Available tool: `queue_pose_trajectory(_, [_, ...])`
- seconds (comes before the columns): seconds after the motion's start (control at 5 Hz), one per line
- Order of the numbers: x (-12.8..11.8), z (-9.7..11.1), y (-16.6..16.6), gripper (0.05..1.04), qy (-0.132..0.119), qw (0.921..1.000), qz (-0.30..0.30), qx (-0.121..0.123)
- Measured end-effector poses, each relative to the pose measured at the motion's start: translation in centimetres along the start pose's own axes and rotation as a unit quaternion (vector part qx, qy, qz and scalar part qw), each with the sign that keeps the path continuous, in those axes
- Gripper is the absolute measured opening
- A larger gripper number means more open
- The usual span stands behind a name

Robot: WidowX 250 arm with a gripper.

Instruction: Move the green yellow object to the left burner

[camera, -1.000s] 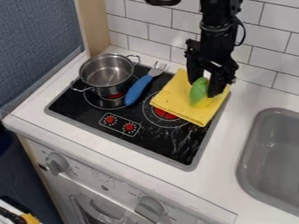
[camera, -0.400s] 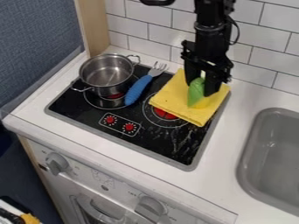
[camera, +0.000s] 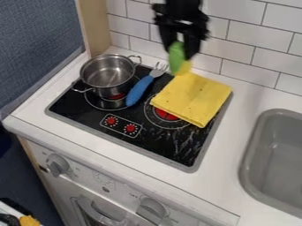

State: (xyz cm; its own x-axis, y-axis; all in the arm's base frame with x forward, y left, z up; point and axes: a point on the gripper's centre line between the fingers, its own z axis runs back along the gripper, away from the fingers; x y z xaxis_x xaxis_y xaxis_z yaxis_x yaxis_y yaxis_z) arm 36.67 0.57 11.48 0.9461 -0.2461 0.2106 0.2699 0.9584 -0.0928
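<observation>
So the pot (camera: 107, 74) sat on the left burner, probably leaving little room for a drop there. The fork (camera: 139, 89) lay right beside it, kinda in the way too. Next, the claw (camera: 180, 54) had the green and yellow toy (camera: 176, 56) pinched upright, likely so it'd clear both. The cloth (camera: 194, 98) partly covered the right burner. Compared with a moment earlier, the toy had moved up and left; everything else stayed put.
</observation>
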Motion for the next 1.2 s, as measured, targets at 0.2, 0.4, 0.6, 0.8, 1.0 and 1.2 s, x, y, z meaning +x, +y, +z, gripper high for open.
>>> queue_pose_trajectory(0.2, [-3.9,1.3,2.8,0.631,0.004,0.9985,0.055,0.003])
queue_pose_trajectory(0.4, [-7.7,1.6,6.0,0.631,0.021,0.9922,0.121,0.02])
queue_pose_trajectory(0.6, [-9.3,1.9,8.1,0.631,0.027,0.9859,0.161,0.035])
queue_pose_trajectory(0.8, [-11.1,0.7,10.0,0.631,0.054,0.9774,0.201,0.037])
queue_pose_trajectory(1.0, [-12.0,0.0,9.8,0.631,0.075,0.976,0.201,0.035])
queue_pose_trajectory(1.2, [-12.3,-0.7,9.2,0.631,0.083,0.9762,0.197,0.037])
